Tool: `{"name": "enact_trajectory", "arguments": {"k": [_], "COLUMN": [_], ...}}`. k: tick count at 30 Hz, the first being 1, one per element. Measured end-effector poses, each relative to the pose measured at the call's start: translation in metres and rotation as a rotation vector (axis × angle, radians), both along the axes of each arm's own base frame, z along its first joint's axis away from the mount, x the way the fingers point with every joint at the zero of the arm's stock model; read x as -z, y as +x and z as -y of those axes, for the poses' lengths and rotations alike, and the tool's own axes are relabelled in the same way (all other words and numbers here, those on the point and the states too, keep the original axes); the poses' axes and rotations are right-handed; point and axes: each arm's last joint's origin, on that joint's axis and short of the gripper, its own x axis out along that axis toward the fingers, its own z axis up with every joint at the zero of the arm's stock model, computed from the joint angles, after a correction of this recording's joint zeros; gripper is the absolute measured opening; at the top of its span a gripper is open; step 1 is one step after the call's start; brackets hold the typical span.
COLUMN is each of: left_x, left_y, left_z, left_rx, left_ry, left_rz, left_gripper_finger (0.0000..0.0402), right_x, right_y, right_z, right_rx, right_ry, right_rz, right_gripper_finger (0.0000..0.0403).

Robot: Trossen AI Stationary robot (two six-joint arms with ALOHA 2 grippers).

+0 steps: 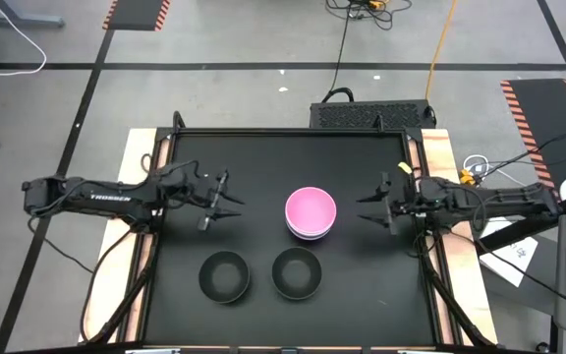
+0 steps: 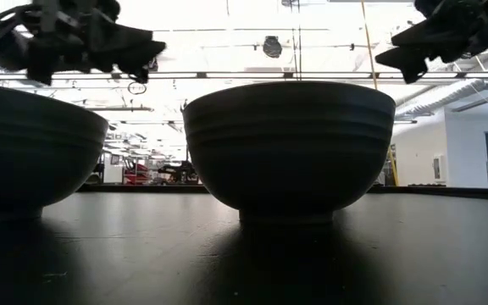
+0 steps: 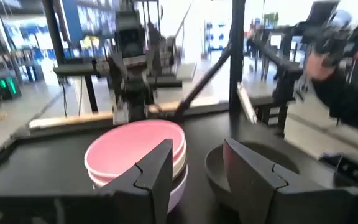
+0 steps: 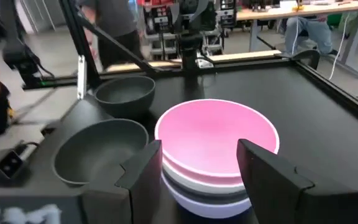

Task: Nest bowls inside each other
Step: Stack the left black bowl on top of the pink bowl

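A stack of nested bowls (image 1: 311,213) stands at the table's middle on its base: a pink bowl (image 4: 216,140) on top, a white one (image 4: 194,180) under it, a lavender one (image 4: 204,202) at the bottom. Two black bowls (image 1: 224,276) (image 1: 297,272) stand side by side toward the near edge, upright on their feet; in the low view they show large (image 2: 32,148) (image 2: 289,144). My left gripper (image 1: 226,205) hovers left of the stack, open and pointing level at it. My right gripper (image 1: 371,208) hovers right of the stack, open, also facing it. Neither holds anything.
The black table (image 1: 362,315) has a raised frame and wooden side strips (image 1: 138,157). Bare tabletop lies at its far part and near right corner. People show beyond the table (image 3: 347,81) (image 4: 110,18).
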Motion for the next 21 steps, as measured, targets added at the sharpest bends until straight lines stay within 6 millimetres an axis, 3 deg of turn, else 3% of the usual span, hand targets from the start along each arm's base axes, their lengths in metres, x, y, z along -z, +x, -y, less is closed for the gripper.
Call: {"name": "enact_trajectory", "arguments": {"k": [7, 16, 21], "left_x": [0.01, 0.006, 0.006], "left_y": [-0.036, -0.057, -0.066], "left_z": [0.008, 0.013, 0.012], "left_rx": [-0.025, -0.041, -0.153], "left_ry": [-0.032, 0.032, 0.041], "left_rz": [0.13, 0.096, 0.082], "left_gripper_finger": [0.0145, 0.0145, 0.0145], "right_x": [0.014, 0.021, 0.017], "right_y": [-0.016, -0.036, -0.043], "right_z": [-0.002, -0.004, -0.004], "right_rx": [-0.075, -0.099, -0.096], "right_ry": [0.056, 0.04, 0.054], "right_rz": [0.067, 0.092, 0.149], "right_gripper_finger": [0.0199, 0.0199, 0.0199]}}
